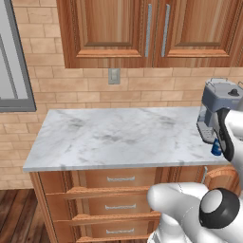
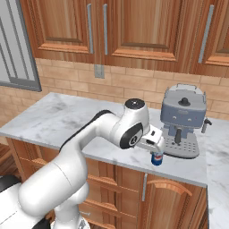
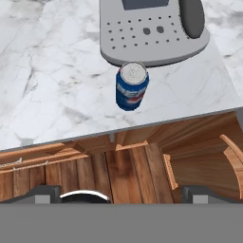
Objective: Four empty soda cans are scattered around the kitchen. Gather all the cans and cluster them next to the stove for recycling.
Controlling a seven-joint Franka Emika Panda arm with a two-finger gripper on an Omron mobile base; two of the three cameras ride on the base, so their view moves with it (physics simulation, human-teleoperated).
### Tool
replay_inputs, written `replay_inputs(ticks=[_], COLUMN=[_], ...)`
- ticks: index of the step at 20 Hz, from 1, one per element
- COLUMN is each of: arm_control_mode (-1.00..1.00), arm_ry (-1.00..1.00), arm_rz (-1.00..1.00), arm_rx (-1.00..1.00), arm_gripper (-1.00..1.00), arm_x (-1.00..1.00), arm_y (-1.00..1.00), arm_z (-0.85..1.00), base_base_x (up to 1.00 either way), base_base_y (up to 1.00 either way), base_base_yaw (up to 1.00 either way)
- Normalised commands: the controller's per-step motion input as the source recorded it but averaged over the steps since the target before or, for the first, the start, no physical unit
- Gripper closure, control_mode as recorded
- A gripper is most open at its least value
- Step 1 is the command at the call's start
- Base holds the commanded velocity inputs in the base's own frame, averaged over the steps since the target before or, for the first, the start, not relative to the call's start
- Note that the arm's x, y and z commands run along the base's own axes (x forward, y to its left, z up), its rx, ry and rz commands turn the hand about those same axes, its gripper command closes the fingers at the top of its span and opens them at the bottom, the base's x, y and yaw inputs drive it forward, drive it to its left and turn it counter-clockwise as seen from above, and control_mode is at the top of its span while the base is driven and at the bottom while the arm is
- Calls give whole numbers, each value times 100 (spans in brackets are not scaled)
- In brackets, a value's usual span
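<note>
A: Where is the can?
B: 1 blue soda can (image 3: 132, 86) stands upright on the marble counter (image 1: 109, 135) near its front edge, just in front of the grey coffee machine (image 2: 181, 120), at its 6 o'clock.
A: And the gripper (image 2: 156, 144)?
B: Above the can, jaws spread wide, grasping nothing; the can sits toward 12 o'clock in the hand view.

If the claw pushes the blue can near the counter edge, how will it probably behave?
The blue can is small, upright and, per the task, empty, so it is probably very light and may slide or tip easily. Being round, it would likely roll if tipped. It stands near the counter edge beside the coffee machine, so it might fall off.
</note>
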Motion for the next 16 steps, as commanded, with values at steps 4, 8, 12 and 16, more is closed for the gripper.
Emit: replay_inputs(ticks=[4,8,12,16], arm_control_mode=[-100,-100,-100,-100], arm_ry=[1,1,0,2], arm_rz=[0,0,0,0], arm_rx=[2,3,4,4], arm_gripper=[-100,-100,-100,-100], arm_x=[12,14,21,23], arm_y=[-20,-5,0,0], arm_z=[-15,-7,-2,0], base_base_x=[0,0,0,0], base_base_y=[0,0,0,0], base_base_yaw=[0,0,0,0])
